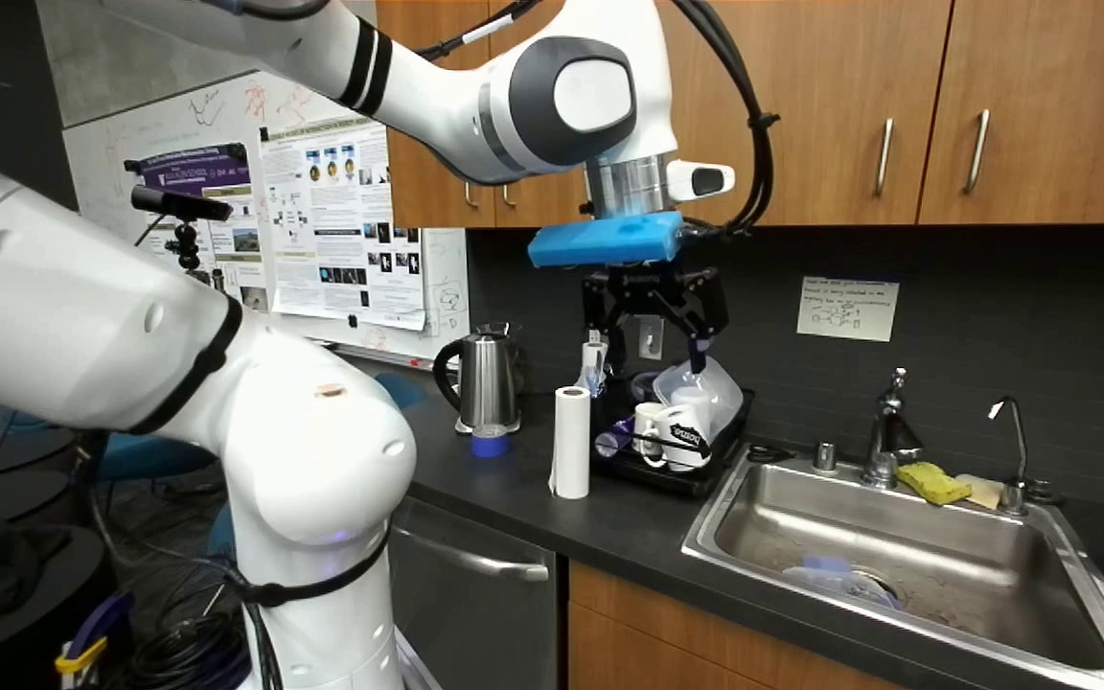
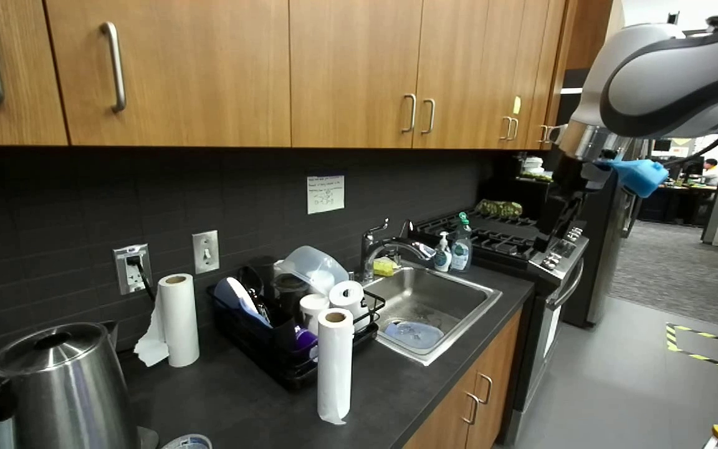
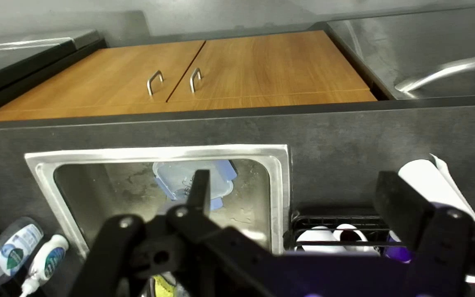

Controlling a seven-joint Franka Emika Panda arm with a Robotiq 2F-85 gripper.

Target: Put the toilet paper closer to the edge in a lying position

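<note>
The toilet paper [image 1: 571, 443] is a slim white roll standing upright on the black countertop in front of the dish rack. It also stands in an exterior view [image 2: 335, 368]. In the wrist view it shows at the right [image 3: 429, 181], partly hidden behind a finger. The edge, the straight front rim of the countertop [image 3: 237, 113], runs across the wrist view and shows in both exterior views [image 1: 629, 570] [image 2: 459, 375]. My gripper [image 1: 657, 359] is open and empty, held high above the counter. In the wrist view [image 3: 297, 179] its fingers are wide apart over the sink side and the roll.
A black dish rack [image 2: 284, 368] with mugs, a purple item and a plastic tub stands behind the roll. The steel sink [image 1: 859, 517] is beside it. A steel jug [image 1: 489, 379], a blue-based cup [image 1: 490, 441] and another white roll [image 2: 181, 321] stand on the counter.
</note>
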